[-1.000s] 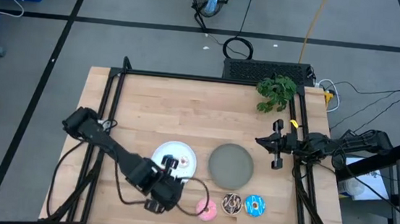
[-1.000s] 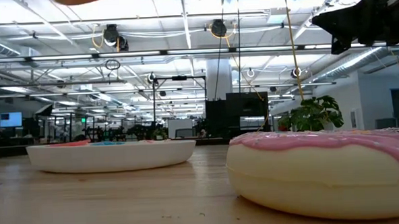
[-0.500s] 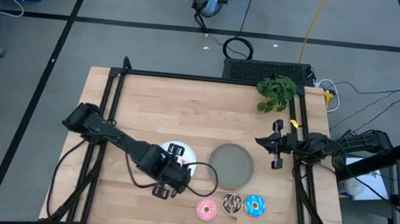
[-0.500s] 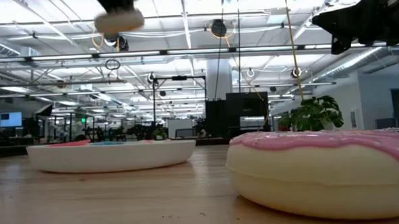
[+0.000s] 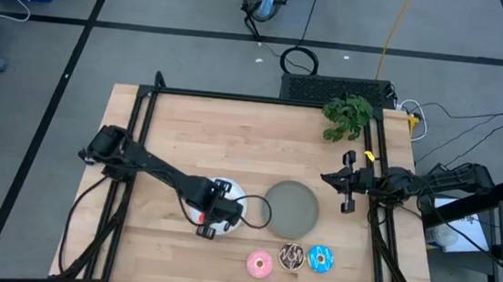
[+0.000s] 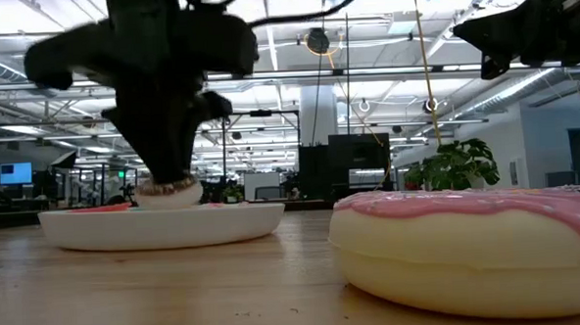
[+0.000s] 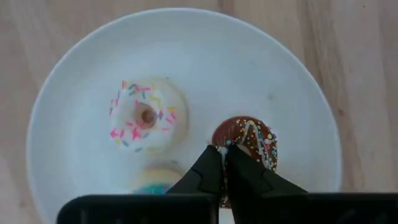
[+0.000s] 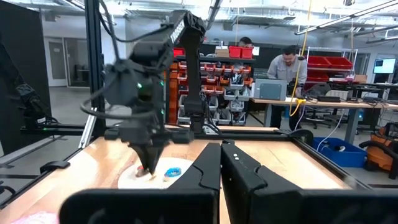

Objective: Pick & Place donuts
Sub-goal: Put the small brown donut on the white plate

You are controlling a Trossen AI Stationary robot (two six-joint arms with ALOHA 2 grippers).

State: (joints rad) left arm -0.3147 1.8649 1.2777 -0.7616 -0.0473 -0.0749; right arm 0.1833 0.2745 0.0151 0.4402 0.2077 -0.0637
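My left gripper (image 5: 215,213) stands over the white plate (image 5: 227,192), shut on a tiny brown donut (image 7: 250,139). On the plate lie a tiny white-pink donut (image 7: 147,116) and a tiny blue one (image 7: 155,179), half hidden by my fingers. A red one (image 6: 110,206) shows over the plate's rim (image 6: 160,225) in the low view. The larger pink (image 5: 260,264), chocolate (image 5: 292,256) and bright blue (image 5: 320,257) donuts lie flat in a row by the table's near edge. My right gripper (image 5: 347,181) waits shut at the right edge. My left gripper pinches the tiny brown donut by its rim (image 7: 225,148) between the two fingers, coming from above and pointing down. The donut (image 6: 169,195) hangs level under the fingertips at the height of the plate's rim. Whether it rests on the plate I cannot tell.
A grey plate (image 5: 289,208) sits right of the white one. A green plant (image 5: 348,116) stands at the far right corner. A black frame runs along the table's edges. Bare wood lies across the table's far half. People work at benches in the room beyond.
My left gripper, shut on the tiny donut throughout, has moved from beside the pink donut toward the far edge, over the white plate. It has come down from high above the table to plate height. The right arm has kept still.
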